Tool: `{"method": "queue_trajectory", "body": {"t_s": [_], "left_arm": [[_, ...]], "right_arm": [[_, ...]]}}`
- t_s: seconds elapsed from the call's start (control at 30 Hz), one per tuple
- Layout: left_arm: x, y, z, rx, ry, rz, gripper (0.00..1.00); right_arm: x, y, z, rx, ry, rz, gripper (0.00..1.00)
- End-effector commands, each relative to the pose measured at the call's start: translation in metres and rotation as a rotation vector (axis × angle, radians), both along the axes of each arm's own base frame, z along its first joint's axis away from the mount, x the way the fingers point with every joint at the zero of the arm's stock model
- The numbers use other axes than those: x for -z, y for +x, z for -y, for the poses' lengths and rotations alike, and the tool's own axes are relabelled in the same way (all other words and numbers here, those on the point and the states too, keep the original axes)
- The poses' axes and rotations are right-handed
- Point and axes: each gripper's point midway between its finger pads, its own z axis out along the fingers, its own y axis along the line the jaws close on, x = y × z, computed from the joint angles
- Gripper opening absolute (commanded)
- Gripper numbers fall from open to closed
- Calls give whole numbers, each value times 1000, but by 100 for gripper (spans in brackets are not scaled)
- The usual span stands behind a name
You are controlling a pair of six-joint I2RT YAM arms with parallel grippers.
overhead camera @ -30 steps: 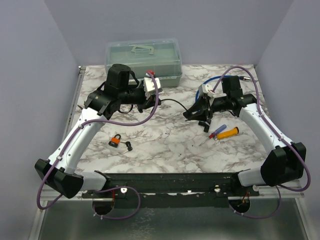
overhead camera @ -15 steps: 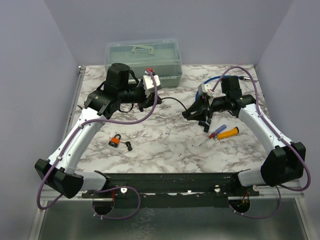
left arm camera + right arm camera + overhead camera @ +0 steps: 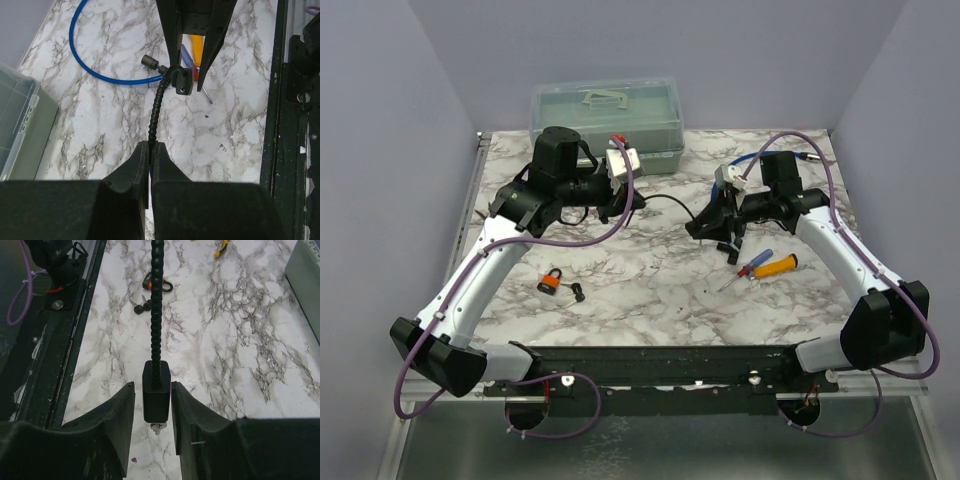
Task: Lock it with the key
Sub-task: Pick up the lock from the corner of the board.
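A black ribbed lock cable (image 3: 157, 112) runs between the two grippers above the marble table (image 3: 650, 290). My left gripper (image 3: 150, 150) is shut on the cable; it also shows in the top view (image 3: 625, 203). The cable's black lock head (image 3: 156, 397) sits between the fingers of my right gripper (image 3: 152, 386), with a gap on its left side; the jaws are open. A silver key tip (image 3: 157, 427) sticks out of the head's near end. In the left wrist view the lock head (image 3: 182, 82) hangs between the right gripper's fingers (image 3: 170, 30).
A small orange padlock (image 3: 551, 281) with dark keys (image 3: 578, 292) lies front left. An orange-handled screwdriver (image 3: 775, 265) and a red-blue one (image 3: 754, 263) lie at the right. A blue cable loop (image 3: 95, 70) lies behind. A clear plastic box (image 3: 606, 115) stands at the back.
My right gripper has shifted slightly toward the back with the lock head between its fingers. The left gripper still holds the cable in the same place.
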Motion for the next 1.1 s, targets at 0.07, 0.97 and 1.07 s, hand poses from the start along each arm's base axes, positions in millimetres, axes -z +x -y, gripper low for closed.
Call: {"method": "queue_trajectory", "body": {"t_s": [0.07, 0.97, 1.07], "left_arm": [[-16, -14, 3, 43, -62, 19, 0], [25, 26, -80, -281, 221, 48, 67], [27, 25, -82, -276, 233, 66, 71]], "right_arm": [[-1, -1, -5, -17, 29, -48, 34], [20, 19, 10, 101, -149, -51, 0], [22, 17, 12, 94, -165, -48, 0]]}}
